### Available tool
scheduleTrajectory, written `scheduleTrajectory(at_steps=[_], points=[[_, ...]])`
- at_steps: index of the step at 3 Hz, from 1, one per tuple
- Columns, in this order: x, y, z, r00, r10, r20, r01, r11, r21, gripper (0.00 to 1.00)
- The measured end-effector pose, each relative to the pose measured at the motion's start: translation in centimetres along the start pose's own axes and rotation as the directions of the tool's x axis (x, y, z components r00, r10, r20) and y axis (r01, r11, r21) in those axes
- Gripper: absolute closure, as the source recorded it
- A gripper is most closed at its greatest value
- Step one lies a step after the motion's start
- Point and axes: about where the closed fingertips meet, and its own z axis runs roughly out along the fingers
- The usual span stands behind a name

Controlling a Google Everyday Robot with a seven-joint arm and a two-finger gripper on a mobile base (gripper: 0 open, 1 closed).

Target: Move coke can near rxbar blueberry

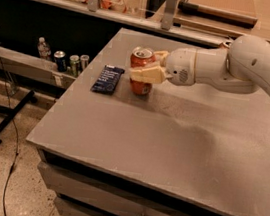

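Although the red-orange aluminium coke can [141, 75] is pinched by the cream tool [145, 63], it is found just beside the flat navy-blue rxbar blueberry [107, 78], at its three o'clock; release is judged outstanding.

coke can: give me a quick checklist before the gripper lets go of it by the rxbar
1. Gripper at the table's far left part, fingers clasping the coke can: ok
2. Can upright, silver top level: ok
3. Can close beside the rxbar blueberry, small gap, not touching: ok
4. Can base resting on the table: ok
5. Bar lying flat, fully on the tabletop: ok
6. Nothing lying in the gap between can and bar: ok
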Motion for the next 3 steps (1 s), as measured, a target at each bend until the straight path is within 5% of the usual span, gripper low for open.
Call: scheduleTrajectory(at_steps=[1, 3], points=[[0.0, -0.4, 0.9, 1.0, -0.001, -0.002, 0.001, 1.0, -0.006, 1.0], [-0.1, -0.7, 2.1, 1.0, 0.005, 0.003, -0.005, 0.9997, -0.024, 0.59]])
